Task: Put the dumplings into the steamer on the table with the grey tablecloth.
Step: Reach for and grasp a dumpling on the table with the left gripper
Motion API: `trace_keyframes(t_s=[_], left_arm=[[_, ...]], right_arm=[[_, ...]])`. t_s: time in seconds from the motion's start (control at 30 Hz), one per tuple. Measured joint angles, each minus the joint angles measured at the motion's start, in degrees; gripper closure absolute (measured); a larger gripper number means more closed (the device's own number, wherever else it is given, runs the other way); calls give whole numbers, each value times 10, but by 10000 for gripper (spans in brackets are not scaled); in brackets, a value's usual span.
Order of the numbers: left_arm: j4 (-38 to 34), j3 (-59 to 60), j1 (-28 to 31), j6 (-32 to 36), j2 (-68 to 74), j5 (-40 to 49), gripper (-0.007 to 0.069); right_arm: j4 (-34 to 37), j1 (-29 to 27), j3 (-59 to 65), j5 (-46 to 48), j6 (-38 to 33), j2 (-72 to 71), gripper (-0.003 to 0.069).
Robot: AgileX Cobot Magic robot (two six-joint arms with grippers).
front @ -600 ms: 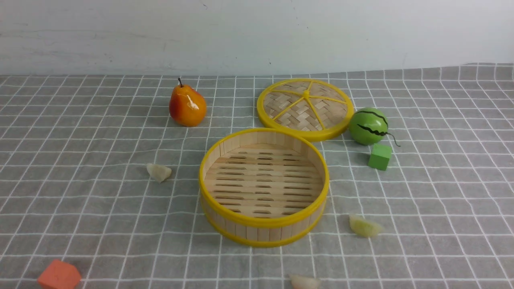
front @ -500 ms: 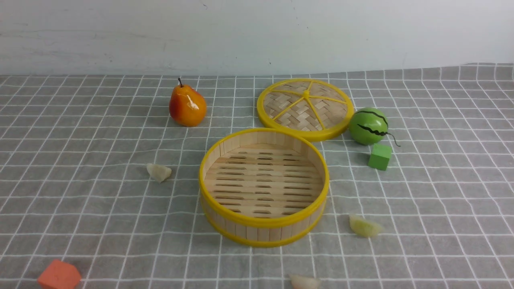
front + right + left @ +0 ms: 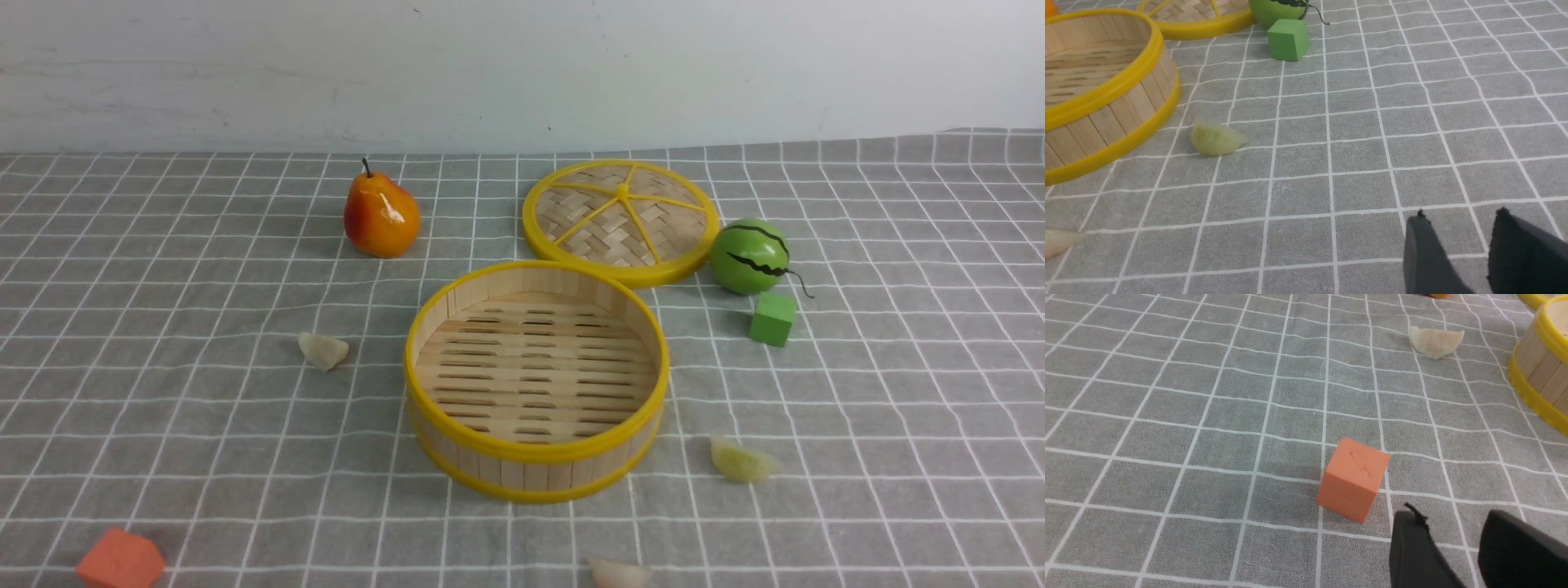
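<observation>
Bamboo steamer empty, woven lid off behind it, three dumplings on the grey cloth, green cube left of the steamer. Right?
No: the small green cube sits right of the round yellow-rimmed bamboo steamer, by the striped green toy watermelon, per the front view. Rest holds: steamer empty, flat woven bamboo lid behind it, three pale crescent dumplings on the grey grid tablecloth.

Staged lab tabletop: toy pear (image 3: 381, 214) and watermelon (image 3: 749, 256) on grey tablecloth (image 3: 163, 269), bare wall (image 3: 522, 73).
</observation>
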Motion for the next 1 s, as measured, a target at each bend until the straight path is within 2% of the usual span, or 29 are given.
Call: trace_keyframes(t_s=[1.0], left_arm=[[-6, 0, 0, 0, 0, -2, 386]], right_arm=[[-20, 0, 0, -4, 11, 0, 419]])
